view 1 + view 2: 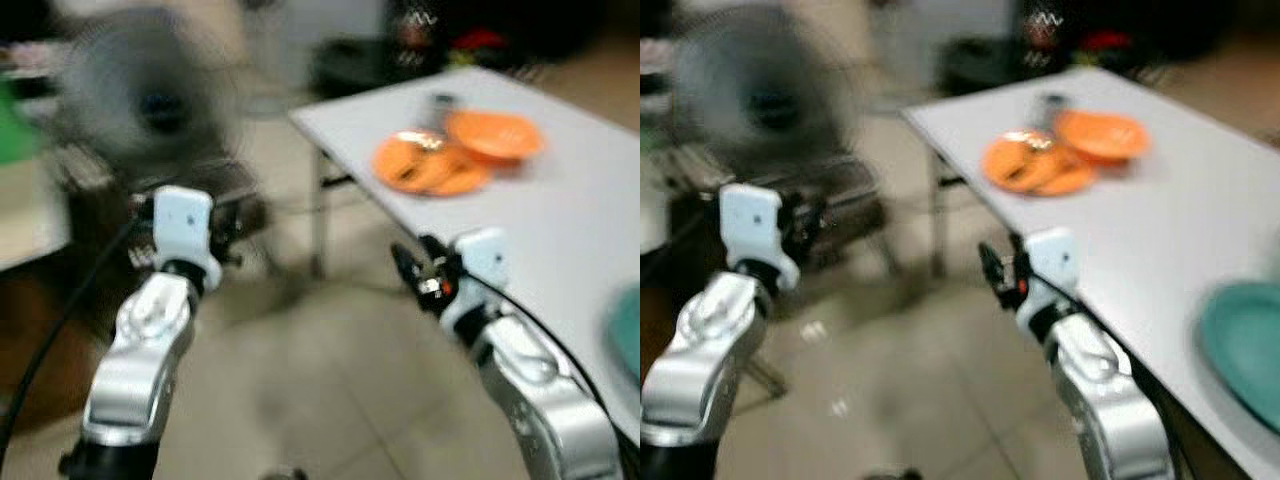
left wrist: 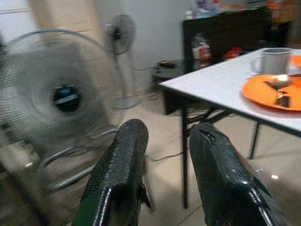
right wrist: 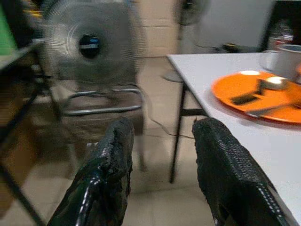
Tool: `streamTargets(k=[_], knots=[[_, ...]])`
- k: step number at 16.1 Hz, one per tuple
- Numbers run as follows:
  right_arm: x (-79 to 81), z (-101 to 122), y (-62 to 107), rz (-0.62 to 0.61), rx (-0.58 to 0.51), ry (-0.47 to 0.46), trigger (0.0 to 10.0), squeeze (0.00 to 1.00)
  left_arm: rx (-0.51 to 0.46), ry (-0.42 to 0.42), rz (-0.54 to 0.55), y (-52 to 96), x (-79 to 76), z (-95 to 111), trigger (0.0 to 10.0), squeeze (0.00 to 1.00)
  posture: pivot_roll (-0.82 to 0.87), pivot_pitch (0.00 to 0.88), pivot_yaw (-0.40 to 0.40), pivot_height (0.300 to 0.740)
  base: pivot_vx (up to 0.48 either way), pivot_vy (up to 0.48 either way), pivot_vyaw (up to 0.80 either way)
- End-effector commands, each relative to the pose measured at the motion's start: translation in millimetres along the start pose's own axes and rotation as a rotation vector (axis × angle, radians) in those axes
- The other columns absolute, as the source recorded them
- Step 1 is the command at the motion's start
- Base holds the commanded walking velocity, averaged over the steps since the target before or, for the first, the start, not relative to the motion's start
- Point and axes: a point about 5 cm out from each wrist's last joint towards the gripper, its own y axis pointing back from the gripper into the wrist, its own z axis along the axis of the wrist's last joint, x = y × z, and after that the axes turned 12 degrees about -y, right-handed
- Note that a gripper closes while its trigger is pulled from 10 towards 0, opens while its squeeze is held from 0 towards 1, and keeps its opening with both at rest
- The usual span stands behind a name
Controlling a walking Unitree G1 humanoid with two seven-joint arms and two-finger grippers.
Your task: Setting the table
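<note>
With both the left gripper [image 2: 164, 179] and the right gripper [image 3: 162, 174] spread and empty, the right arm, near the table [image 1: 560, 210] edge, could bump it and jolt the orange plates [image 1: 455, 150].

Matt white table [image 1: 560, 220] top on dark metal legs; glossy orange plates [image 1: 455, 155]; pale glazed-looking mug [image 2: 275, 60]; wire-grille metal fan [image 3: 89, 47]; textured black rubbery fingers [image 3: 230, 169]; smooth silver arm shells; glossy tiled floor [image 1: 330, 370].

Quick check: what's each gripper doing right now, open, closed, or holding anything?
Left gripper: open, holding nothing, raised over the floor.
Right gripper: open, holding nothing, beside the white table.
</note>
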Motion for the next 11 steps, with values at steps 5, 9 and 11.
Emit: streamTargets(k=[5,9,11], knots=[[1.3,-2.8,-1.3,0.016,0.010,-0.019,10.0,0.00,-0.014,0.025,0.011,-0.5,3.1,2.2,10.0,0.00,0.06,0.000,0.028,0.740,0.000,0.000,0.80],[2.7,-5.7,-1.8,0.049,0.026,-0.012,10.0,0.00,-0.029,-0.007,-0.007,-0.8,2.0,3.4,10.0,0.00,0.06,0.000,0.015,0.740,0.266,0.000,0.80],[2.4,-4.0,-3.6,0.065,0.022,-0.014,10.0,0.00,-0.044,-0.014,-0.018,-0.9,1.6,6.8,10.0,0.00,0.07,0.000,0.009,0.740,0.319,0.000,0.80]])
